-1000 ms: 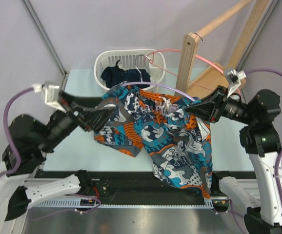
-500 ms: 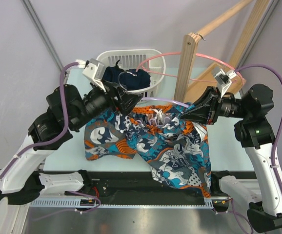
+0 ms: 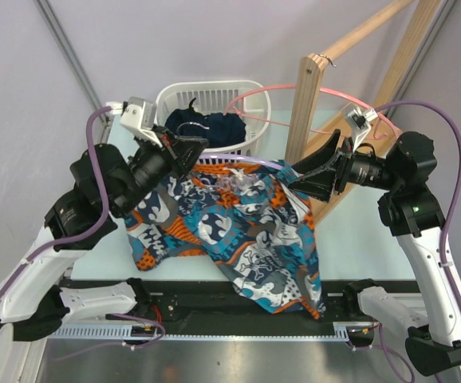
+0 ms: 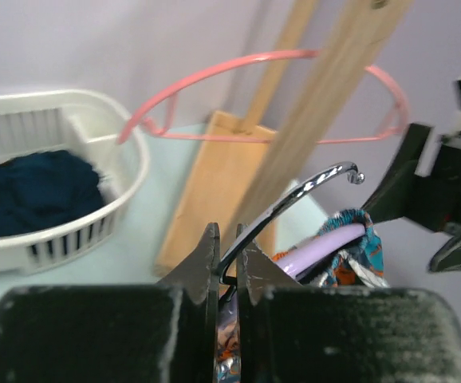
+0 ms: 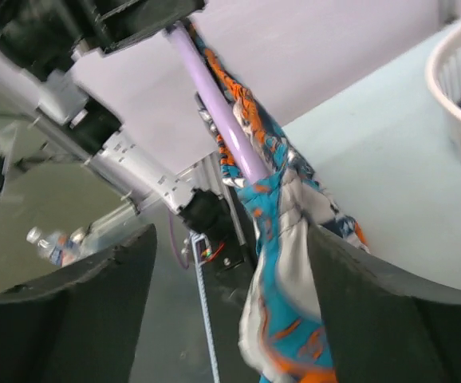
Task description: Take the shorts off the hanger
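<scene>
The shorts [image 3: 238, 231] hang just in front of the white laundry basket [image 3: 214, 88]. They are draped over the lavender hanger [image 3: 246, 162], and their lower part reaches toward the near edge of the desk [image 3: 350, 231].

The biggest danger, I think, is that the garment travels with the hanger instead of leaving it. The cloth is bunched on the bar, and a pull on one side alone may only drag everything sideways.

The wooden rack post [image 3: 306, 104] stands to the right of the basket, close behind the right pincer [image 3: 293, 179] (the pink hanger [image 3: 266, 86] is near it too). A wide swing there could knock it.

The right pincer is spread wide in front of the basket and to its right, with the hanger end and cloth between its fingers. If it closes now, it may clamp bar and cloth together.

The left pincer [image 4: 228, 243], just in front of the basket, is pinched tight on the thin metal hook [image 4: 294, 195]. Such a smooth wire may turn or slip out when the shorts are tugged.
</scene>
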Tool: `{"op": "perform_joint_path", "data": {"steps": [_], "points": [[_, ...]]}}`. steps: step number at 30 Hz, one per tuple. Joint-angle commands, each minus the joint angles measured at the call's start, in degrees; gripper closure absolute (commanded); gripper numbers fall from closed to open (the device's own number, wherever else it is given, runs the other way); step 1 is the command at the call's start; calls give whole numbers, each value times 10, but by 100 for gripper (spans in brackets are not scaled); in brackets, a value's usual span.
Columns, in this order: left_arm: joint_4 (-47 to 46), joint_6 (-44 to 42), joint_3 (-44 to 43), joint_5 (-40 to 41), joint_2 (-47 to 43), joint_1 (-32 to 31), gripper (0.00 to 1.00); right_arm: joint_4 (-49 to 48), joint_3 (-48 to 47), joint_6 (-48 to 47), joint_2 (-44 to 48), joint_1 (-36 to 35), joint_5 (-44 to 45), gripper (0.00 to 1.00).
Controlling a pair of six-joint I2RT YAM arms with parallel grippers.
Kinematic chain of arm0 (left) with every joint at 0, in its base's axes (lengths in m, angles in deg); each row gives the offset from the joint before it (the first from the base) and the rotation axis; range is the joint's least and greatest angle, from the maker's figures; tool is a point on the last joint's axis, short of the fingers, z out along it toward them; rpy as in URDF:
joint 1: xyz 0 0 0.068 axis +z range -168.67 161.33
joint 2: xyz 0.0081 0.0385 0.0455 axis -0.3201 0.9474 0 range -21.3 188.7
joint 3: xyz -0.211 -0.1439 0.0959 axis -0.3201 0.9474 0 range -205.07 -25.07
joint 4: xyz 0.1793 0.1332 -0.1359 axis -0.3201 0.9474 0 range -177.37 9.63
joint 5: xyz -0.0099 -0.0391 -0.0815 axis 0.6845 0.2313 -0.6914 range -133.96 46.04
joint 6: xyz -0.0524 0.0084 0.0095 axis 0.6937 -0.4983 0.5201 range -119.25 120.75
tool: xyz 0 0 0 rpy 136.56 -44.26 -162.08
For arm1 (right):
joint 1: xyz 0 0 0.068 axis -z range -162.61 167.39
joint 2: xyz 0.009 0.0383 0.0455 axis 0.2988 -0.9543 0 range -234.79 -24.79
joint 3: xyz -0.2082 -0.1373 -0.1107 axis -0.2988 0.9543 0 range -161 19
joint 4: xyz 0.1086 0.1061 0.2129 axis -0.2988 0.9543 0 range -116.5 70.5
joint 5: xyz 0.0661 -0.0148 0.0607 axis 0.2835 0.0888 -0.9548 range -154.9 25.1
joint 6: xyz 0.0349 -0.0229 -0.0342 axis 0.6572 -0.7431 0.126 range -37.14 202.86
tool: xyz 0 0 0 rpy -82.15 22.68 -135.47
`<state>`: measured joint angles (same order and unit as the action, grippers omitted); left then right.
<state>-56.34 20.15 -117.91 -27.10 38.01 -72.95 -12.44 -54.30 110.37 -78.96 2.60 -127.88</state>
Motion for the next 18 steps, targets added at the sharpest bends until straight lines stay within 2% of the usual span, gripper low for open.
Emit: {"op": "perform_joint_path", "data": {"steps": [1, 2, 5, 9, 14, 18], "points": [[-66, -46, 54, 154, -59, 8, 100, 81, -20, 2, 9, -39, 154, 8], [-90, -44, 75, 165, -80, 9, 100, 86, -20, 1, 9, -55, 192, 5], [-125, -29, 100, 184, -106, 10, 99, 96, -20, -21, 2, -159, 262, 1], [-131, -19, 107, 184, -123, 10, 100, 112, -20, -46, -10, -217, 332, 1], [-126, -3, 114, 174, -147, 10, 100, 128, -20, -49, -7, -246, 401, 2], [-136, 7, 132, 144, -168, 10, 100, 97, -20, -12, 2, -266, 469, 2]]}}
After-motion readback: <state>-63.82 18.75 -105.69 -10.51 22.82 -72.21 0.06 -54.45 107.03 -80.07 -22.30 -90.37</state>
